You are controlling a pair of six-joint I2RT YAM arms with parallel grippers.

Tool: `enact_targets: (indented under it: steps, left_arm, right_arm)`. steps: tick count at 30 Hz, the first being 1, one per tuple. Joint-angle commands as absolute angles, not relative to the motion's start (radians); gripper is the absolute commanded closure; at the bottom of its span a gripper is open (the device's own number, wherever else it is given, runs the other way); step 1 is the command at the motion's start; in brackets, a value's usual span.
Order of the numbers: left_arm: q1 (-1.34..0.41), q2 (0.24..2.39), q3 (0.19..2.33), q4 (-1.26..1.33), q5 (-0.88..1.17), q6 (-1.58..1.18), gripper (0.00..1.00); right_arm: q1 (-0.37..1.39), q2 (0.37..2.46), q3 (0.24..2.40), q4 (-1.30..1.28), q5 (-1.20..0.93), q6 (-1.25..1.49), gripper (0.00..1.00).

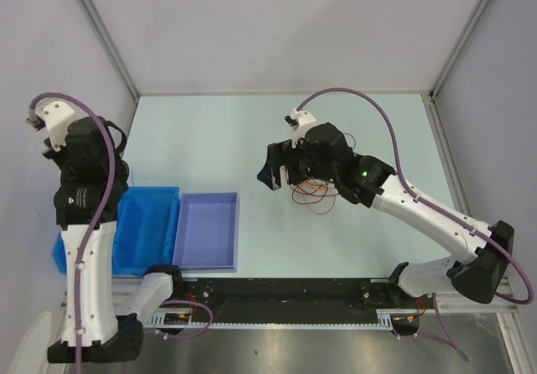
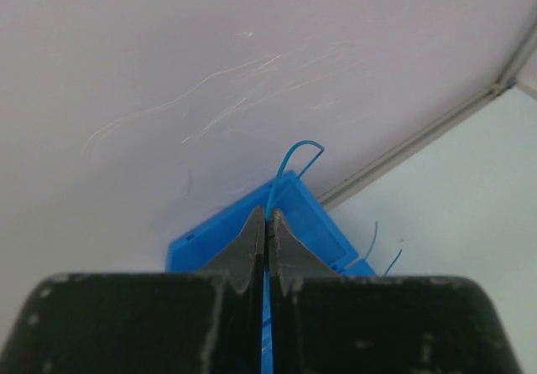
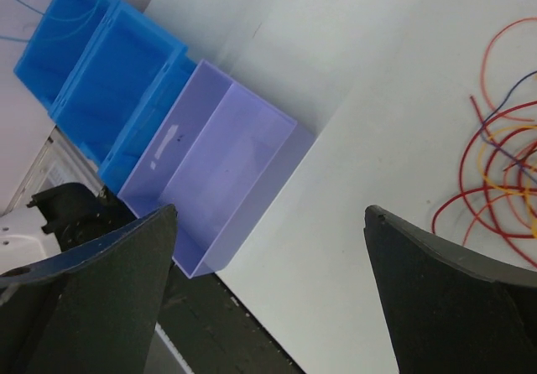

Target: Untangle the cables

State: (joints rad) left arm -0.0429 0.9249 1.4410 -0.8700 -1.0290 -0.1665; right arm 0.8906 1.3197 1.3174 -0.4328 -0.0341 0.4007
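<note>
A tangle of thin red, orange, yellow and blue cables (image 1: 312, 194) lies on the table under my right wrist; it shows at the right edge of the right wrist view as cables (image 3: 495, 181). My right gripper (image 3: 268, 215) hangs open above bare table, left of the tangle, holding nothing; from above the right gripper (image 1: 273, 173) points left. My left gripper (image 2: 267, 216) is shut on a thin blue cable (image 2: 294, 152) that loops up past its fingertips, above the blue bin (image 2: 310, 215). More of this cable hangs in the air above that bin.
A blue bin (image 1: 147, 227) and a pale purple bin (image 1: 207, 230) stand side by side at the near left edge, in front of the left arm's base. The purple bin (image 3: 218, 173) holds nothing visible. Enclosure walls rise at the left, back and right.
</note>
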Motion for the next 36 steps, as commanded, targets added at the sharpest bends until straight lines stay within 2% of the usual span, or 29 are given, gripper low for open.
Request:
enact_targets:
  steps: [1, 3, 6, 11, 23, 25, 27, 28, 29, 31, 32, 36]
  left_arm:
    - [0.188, 0.968, 1.485, -0.871, -0.912, -0.264, 1.0]
    - [0.314, 0.974, 1.477, -0.873, -0.824, -0.308, 1.0]
    - [0.399, 0.968, 1.439, -0.865, -0.758, -0.345, 1.0]
    - [0.425, 0.919, 1.295, -0.782, -0.758, -0.362, 1.0]
    - [0.436, 0.93, 1.282, -0.77, -0.725, -0.402, 0.98]
    - [0.436, 0.928, 1.282, -0.77, -0.738, -0.405, 0.94]
    - [0.436, 0.93, 1.285, -0.773, -0.745, -0.406, 0.68]
    - [0.436, 0.931, 1.285, -0.775, -0.758, -0.411, 0.6]
    - [0.437, 0.933, 1.285, -0.775, -0.762, -0.413, 0.38]
    - [0.437, 0.931, 1.289, -0.784, -0.77, -0.42, 0.08]
    - [0.437, 0.93, 1.293, -0.787, -0.77, -0.42, 0.01]
    - [0.437, 0.922, 1.301, -0.788, -0.755, -0.42, 0.0]
  right_arm:
    - [0.919, 1.342, 1.319, -0.414, -0.104, 0.443, 0.03]
    - [0.933, 1.354, 1.319, -0.425, -0.126, 0.462, 0.04]
    - [0.96, 1.362, 1.319, -0.446, -0.133, 0.48, 0.04]
    - [1.006, 1.381, 1.319, -0.466, -0.106, 0.491, 0.04]
    - [1.049, 1.439, 1.319, -0.439, -0.087, 0.499, 0.04]
    - [1.051, 1.442, 1.319, -0.442, -0.087, 0.494, 0.04]
    - [1.051, 1.442, 1.319, -0.449, -0.084, 0.486, 0.04]
    - [1.051, 1.443, 1.319, -0.451, -0.081, 0.482, 0.04]
    - [1.051, 1.442, 1.319, -0.457, -0.078, 0.48, 0.04]
    - [1.051, 1.443, 1.319, -0.462, -0.077, 0.477, 0.04]
    - [1.051, 1.442, 1.319, -0.462, -0.077, 0.479, 0.04]
    - [1.057, 1.445, 1.319, -0.46, -0.077, 0.479, 0.04]
